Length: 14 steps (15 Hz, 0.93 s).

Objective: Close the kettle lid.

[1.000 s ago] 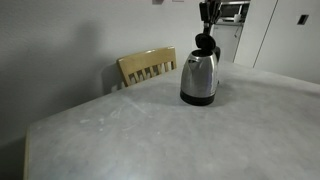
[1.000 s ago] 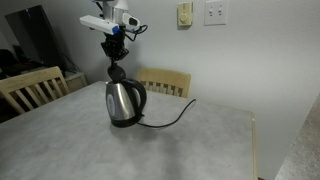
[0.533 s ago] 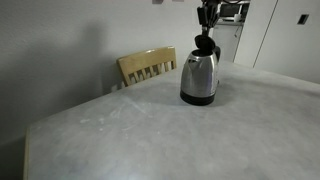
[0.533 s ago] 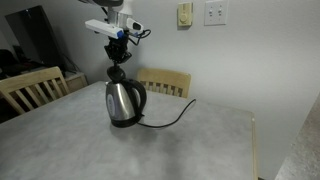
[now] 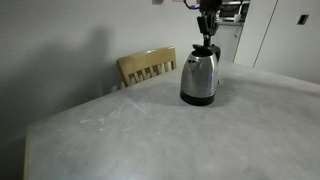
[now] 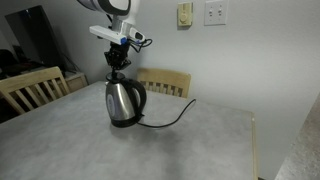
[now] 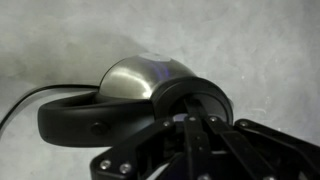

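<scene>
A grey stone-look table (image 5: 150,130) fills the near part of both exterior views, with pale walls behind it. In an exterior view, a wooden chair (image 6: 30,88) stands at the far left edge of the table, and a 2nd wooden chair (image 6: 165,82) sits behind the table near its middle. Between them on the tabletop stands the kettle (image 6: 124,101), shiny steel with a black base and black handle, upright and well back from the near edge. A black power cord (image 6: 170,118) runs from its base to the right across the table. On the wall above and to the right are a beige thermostat (image 6: 185,13) and a white switch plate (image 6: 215,12). In an exterior view the kettle (image 5: 199,77) stands right of a single chair back (image 5: 147,67). The gripper (image 6: 116,62) comes straight down from above onto the kettle's top in both exterior views, its dark fingers close together. In the wrist view the gripper (image 7: 195,120) is drawn closed with its fingertips meeting on the lid (image 7: 195,100), a round black disc lying over the kettle's mouth beside the curved black handle (image 7: 90,115); whether the lid is fully seated cannot be told.
</scene>
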{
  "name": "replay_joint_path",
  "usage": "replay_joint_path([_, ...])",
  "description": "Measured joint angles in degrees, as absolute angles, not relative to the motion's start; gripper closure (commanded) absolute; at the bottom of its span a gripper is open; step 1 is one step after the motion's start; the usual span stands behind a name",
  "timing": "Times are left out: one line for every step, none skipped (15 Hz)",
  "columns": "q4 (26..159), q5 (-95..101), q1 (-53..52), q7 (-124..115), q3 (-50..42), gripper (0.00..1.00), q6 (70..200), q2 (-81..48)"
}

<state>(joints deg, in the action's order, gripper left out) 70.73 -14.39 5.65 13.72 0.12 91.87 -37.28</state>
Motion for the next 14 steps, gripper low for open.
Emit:
replay_joint_path([69.75, -14.26, 5.63, 13.71, 0.14, 1.00, 90.93, -38.14])
replay_joint_path([68.87, -14.07, 5.61, 13.71, 0.17, 1.00, 90.03, -38.93])
replay_joint_path([67.90, -13.85, 5.60, 13.71, 0.23, 1.00, 89.19, -39.69])
replay_joint_path([67.14, -13.57, 5.58, 13.71, 0.33, 1.00, 88.37, -40.32])
replay_joint_path([66.19, -13.19, 5.53, 13.71, 0.44, 1.00, 87.31, -40.98])
replay_joint_path([65.32, -12.80, 5.49, 13.71, 0.58, 1.00, 86.35, -41.53])
replay_joint_path([64.50, -12.36, 5.40, 13.71, 0.70, 1.00, 85.15, -42.01])
replay_joint_path([63.57, -11.93, 5.34, 13.71, 0.85, 1.00, 84.06, -42.55])
replay_joint_path([62.78, -11.16, 5.17, 13.71, 0.93, 1.00, 83.12, -42.98])
replay_joint_path([62.06, -10.03, 4.89, 13.71, 0.97, 1.00, 82.56, -43.30])
replay_joint_path([61.48, -8.47, 4.48, 13.71, 0.99, 1.00, 82.17, -43.48])
replay_joint_path([60.98, -6.91, 4.00, 13.73, 1.00, 1.00, 81.85, -43.62])
replay_joint_path([60.47, -5.27, 3.48, 13.86, 1.00, 1.00, 81.46, -43.78])
replay_joint_path([60.06, -3.74, 2.97, 14.42, 1.02, 1.00, 81.08, -43.94])
